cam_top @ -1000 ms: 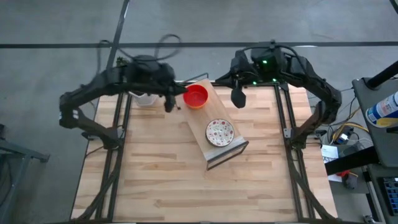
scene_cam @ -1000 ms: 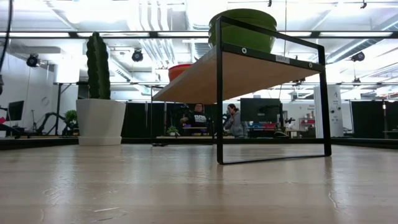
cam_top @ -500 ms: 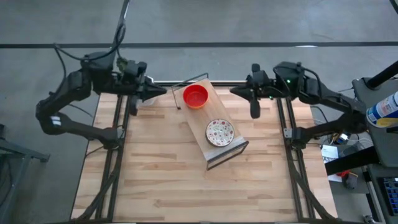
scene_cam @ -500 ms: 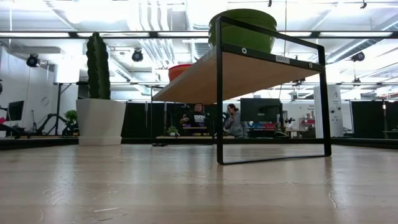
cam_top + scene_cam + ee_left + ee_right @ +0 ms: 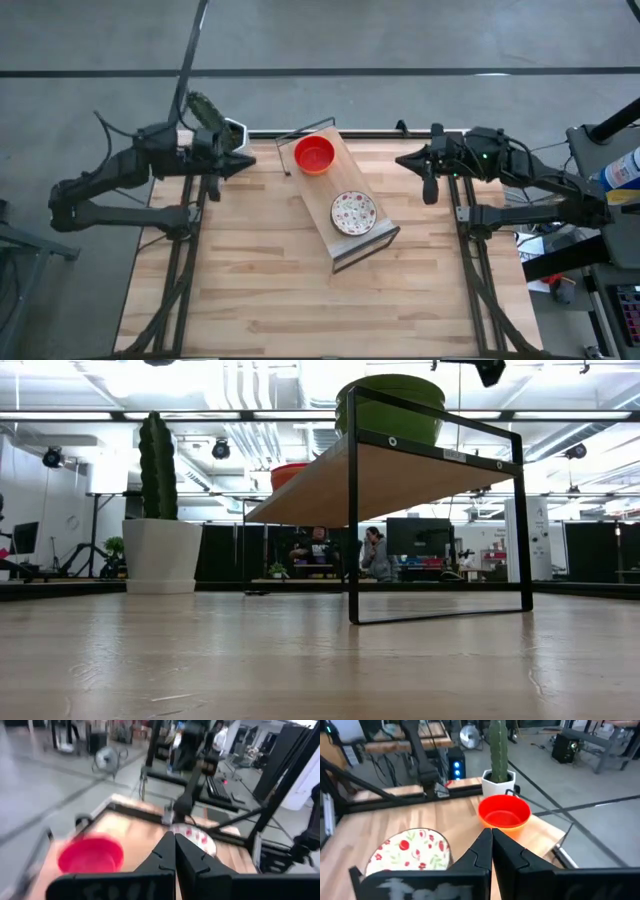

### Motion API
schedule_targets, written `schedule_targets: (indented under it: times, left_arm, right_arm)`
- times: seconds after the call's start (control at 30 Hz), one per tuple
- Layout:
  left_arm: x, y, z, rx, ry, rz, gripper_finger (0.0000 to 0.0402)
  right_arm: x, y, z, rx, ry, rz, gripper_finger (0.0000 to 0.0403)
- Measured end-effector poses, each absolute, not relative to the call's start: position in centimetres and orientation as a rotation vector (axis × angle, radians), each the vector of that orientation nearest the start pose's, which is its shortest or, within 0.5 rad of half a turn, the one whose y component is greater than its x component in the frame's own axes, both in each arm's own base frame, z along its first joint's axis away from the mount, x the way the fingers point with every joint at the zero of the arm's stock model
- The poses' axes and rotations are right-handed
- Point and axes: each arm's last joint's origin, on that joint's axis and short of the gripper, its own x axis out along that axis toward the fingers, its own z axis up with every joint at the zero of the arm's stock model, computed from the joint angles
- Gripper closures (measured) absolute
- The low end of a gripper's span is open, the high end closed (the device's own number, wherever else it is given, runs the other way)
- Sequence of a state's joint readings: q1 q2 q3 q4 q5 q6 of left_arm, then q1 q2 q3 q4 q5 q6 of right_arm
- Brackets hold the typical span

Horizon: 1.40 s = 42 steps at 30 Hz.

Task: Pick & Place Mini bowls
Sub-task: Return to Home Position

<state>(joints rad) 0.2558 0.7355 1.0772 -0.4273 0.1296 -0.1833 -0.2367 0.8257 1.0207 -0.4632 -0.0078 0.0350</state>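
Note:
Two mini bowls sit on a small wooden shelf (image 5: 340, 190) with a black metal frame. The plain red bowl (image 5: 315, 155) stands at its far end and a white red-speckled bowl (image 5: 353, 212) nearer the middle. Both show in the left wrist view, red bowl (image 5: 91, 854) and speckled bowl (image 5: 197, 836), and in the right wrist view, red bowl (image 5: 504, 812) and speckled bowl (image 5: 410, 850). My left gripper (image 5: 248, 160) is shut, left of the shelf at the far edge. My right gripper (image 5: 402, 160) is shut, right of the shelf. Neither touches anything. The other bowls are out of view.
A cactus in a white pot (image 5: 160, 550) stands on the table at the far left, behind the red bowl in the right wrist view (image 5: 497, 775). The shelf stands raised on its frame legs (image 5: 352, 540). Bare wooden table top (image 5: 300, 300) lies toward the near edge.
Both arms have drawn back from the shelf. The left gripper moved toward the table's left edge, the right gripper toward its right edge. Both bowls stayed in place on the shelf.

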Motion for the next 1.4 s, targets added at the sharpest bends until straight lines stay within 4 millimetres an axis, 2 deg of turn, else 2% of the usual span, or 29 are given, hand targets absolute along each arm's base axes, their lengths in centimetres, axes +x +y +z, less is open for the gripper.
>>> schedule_targets:
  times: [0.17,0.27,0.4,0.53,0.73,0.97,1.1,1.3,1.4]
  left_arm:
    - [12.5,2.8,36.6,-0.298,0.111,0.127,0.0401]
    - [11.9,2.5,34.6,-0.322,0.144,0.101,0.0401]
    - [10.6,2.0,33.4,-0.288,0.11,0.081,0.0401]
    - [9.1,1.8,32.6,-0.28,0.058,0.115,0.0401]
    - [7.8,1.5,31.8,-0.268,0.0,0.106,0.0401]
    - [8.6,1.7,28.2,-0.278,0.073,0.118,0.0401]
    - [9.0,1.7,26.5,-0.291,-0.009,0.107,0.0401]
    - [9.1,1.8,23.5,-0.335,-0.017,0.105,0.0401]
    - [8.8,1.7,22.9,-0.34,-0.03,0.103,0.0401]
  right_arm:
    - [14.9,-3.4,35.9,0.084,0.177,-0.187,0.0394]
    - [14.2,-3.1,34.9,0.081,0.149,-0.151,0.0394]
    - [13.1,-2.7,33.3,0.085,0.158,-0.085,0.0394]
    - [11.9,-2.4,31.5,0.1,0.16,-0.083,0.0394]
    - [10.0,-2.0,29.7,0.076,0.111,-0.087,0.0394]
    - [9.0,-1.9,27.4,0.102,0.102,-0.141,0.0394]
    - [8.5,-1.7,26.5,0.099,0.089,-0.137,0.0394]
    - [7.7,-1.6,25.3,0.078,0.057,-0.136,0.0394]
    - [7.3,-1.5,24.7,0.075,0.031,-0.141,0.0394]
